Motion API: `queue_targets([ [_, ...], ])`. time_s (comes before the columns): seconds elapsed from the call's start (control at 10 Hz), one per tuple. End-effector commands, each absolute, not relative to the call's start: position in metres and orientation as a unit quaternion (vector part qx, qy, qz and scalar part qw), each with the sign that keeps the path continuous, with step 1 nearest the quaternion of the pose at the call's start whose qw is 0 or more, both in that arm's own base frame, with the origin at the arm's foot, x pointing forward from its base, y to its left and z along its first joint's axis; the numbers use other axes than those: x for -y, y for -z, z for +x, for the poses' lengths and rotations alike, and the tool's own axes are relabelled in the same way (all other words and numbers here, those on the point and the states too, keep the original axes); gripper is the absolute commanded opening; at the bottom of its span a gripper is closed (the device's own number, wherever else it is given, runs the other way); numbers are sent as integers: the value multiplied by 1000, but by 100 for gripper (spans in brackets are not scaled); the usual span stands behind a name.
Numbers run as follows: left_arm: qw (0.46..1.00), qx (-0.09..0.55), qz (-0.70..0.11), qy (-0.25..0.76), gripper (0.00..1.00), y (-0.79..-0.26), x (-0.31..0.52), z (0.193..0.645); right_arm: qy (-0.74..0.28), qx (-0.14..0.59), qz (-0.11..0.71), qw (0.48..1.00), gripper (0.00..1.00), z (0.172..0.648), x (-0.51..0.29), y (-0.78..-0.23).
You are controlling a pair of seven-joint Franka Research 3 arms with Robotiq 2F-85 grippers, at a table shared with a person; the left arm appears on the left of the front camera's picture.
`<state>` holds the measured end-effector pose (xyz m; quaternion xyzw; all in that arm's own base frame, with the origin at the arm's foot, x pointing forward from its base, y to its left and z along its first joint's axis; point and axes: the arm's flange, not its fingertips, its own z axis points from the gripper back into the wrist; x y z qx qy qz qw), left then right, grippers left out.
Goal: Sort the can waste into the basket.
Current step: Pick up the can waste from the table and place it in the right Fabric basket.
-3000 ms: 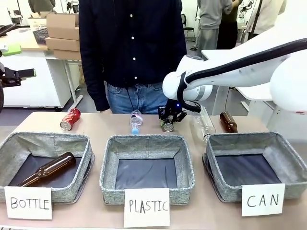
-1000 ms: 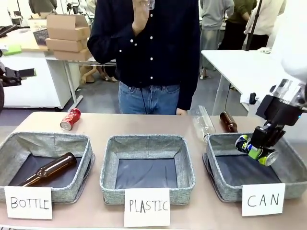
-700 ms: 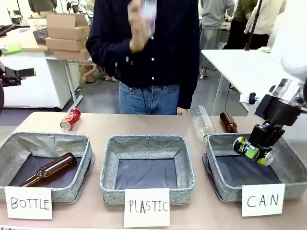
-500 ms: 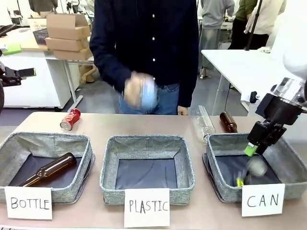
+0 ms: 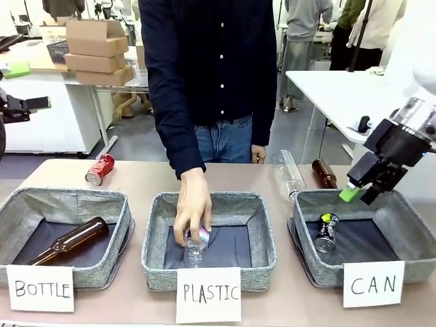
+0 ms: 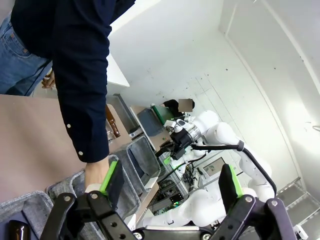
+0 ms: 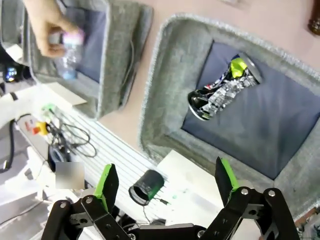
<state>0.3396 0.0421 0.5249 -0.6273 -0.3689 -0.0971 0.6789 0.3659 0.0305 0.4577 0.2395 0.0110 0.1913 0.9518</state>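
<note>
Right hand (image 5: 360,193) open above dark can (image 5: 326,232) in basket (image 5: 411,225).

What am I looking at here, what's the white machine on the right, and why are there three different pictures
It is a robot arm at a sorting table. Its end effector, the right end effector, is a two-finger clamp with green pads, open and empty above the basket signed CAN. A dark can lies inside. One picture looks across the table; the other two come from cameras on each arm's wrist. The left end effector is open too. A person's hand puts a clear plastic bottle into the PLASTIC basket. A red can lies on the table, and a brown bottle in the BOTTLE basket.
</note>
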Motion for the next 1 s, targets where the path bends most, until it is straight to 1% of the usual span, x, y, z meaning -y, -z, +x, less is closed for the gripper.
queue_targets([
  [0.0,669,379,-631,103,100,-526,-40,340,-186,4,300,936,100,376,-30,-464],
  [0.1,669,379,-631,103,100,-526,-40,340,-190,44,423,885,100,373,-27,-477],
  [0.2,669,379,-631,103,100,-526,-40,340,-149,92,644,745,100,367,-14,-495],
  [0.3,669,379,-631,103,100,-526,-40,340,-97,152,792,584,100,358,3,-506],
  [0.4,669,379,-631,103,100,-526,-40,340,-12,183,862,472,100,352,11,-507],
  [0.5,669,379,-631,103,100,-526,-40,340,31,207,882,423,100,351,17,-504],
  [0.6,669,379,-631,103,100,-526,-40,340,54,233,885,400,100,352,19,-500],
  [0.7,669,379,-631,103,100,-526,-40,340,-115,74,602,787,100,351,15,-521],
  [0.9,669,379,-631,103,100,-526,-40,340,-115,74,602,787,100,351,15,-521],
])
